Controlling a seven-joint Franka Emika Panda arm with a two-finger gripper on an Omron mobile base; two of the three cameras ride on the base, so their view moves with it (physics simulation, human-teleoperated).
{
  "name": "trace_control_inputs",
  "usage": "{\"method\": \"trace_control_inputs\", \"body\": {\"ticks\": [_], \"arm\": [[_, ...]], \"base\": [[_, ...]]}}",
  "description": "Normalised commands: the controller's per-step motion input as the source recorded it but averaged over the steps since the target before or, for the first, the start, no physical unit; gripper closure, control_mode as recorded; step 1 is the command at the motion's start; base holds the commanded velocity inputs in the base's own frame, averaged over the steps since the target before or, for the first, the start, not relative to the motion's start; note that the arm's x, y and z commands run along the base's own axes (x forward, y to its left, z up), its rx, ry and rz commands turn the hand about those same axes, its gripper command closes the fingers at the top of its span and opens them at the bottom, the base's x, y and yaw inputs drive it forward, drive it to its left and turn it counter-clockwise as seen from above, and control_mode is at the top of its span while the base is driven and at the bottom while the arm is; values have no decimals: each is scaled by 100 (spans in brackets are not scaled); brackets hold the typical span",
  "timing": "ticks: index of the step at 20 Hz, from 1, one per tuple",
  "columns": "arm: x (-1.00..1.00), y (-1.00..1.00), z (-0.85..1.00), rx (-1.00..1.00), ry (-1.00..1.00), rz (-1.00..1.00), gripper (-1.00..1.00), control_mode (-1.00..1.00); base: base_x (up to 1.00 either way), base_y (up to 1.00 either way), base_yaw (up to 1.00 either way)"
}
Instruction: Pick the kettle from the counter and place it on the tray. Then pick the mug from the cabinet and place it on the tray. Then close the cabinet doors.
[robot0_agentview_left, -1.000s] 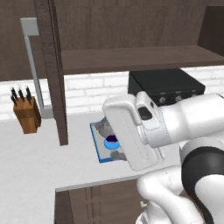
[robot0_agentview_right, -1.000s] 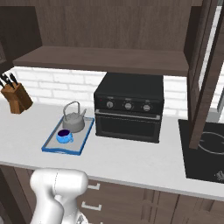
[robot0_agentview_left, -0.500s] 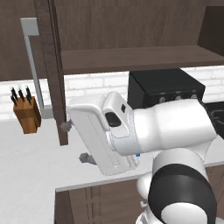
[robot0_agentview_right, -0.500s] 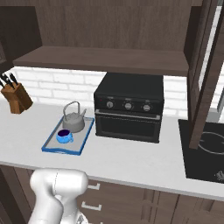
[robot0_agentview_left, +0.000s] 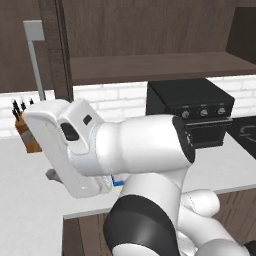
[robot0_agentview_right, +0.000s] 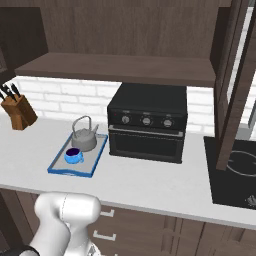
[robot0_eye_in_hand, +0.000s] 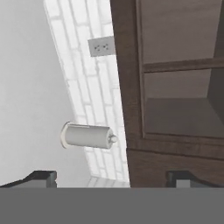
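The tray (robot0_agentview_right: 75, 167) is seen on the counter (robot0_agentview_right: 150, 182), just left of the black oven (robot0_agentview_right: 147, 125), with bare worktop to its left and near side. On it the grey kettle (robot0_agentview_right: 84, 140) stands upright at the far end; the blue mug (robot0_agentview_right: 73, 156) sits just near of it. The knife block (robot0_agentview_right: 19, 112) is set well apart at far left. The cabinet (robot0_agentview_right: 120, 65) is seen open, one door (robot0_agentview_right: 231, 80) edge-on at right. The gripper (robot0_eye_in_hand: 111, 180) is held wide, nothing between its tips, facing a paper towel roll (robot0_eye_in_hand: 87, 135).
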Motion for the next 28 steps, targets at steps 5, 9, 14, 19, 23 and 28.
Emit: {"method": "trace_control_inputs", "body": {"ticks": [5,9,14,19,23,28], "arm": [[36,41,-6,4,-10,-12,-100,-100],[50,23,0,4,-2,-16,-100,-100],[55,5,-6,3,0,-15,-100,-100],[42,0,-13,3,0,-12,-100,-100],[50,-8,-5,2,0,-9,-100,-100],[33,-54,0,0,0,-15,-100,-100]], "base": [[0,0,0],[0,0,0],[0,0,0],[0,0,0],[0,0,0],[0,0,0]]}}
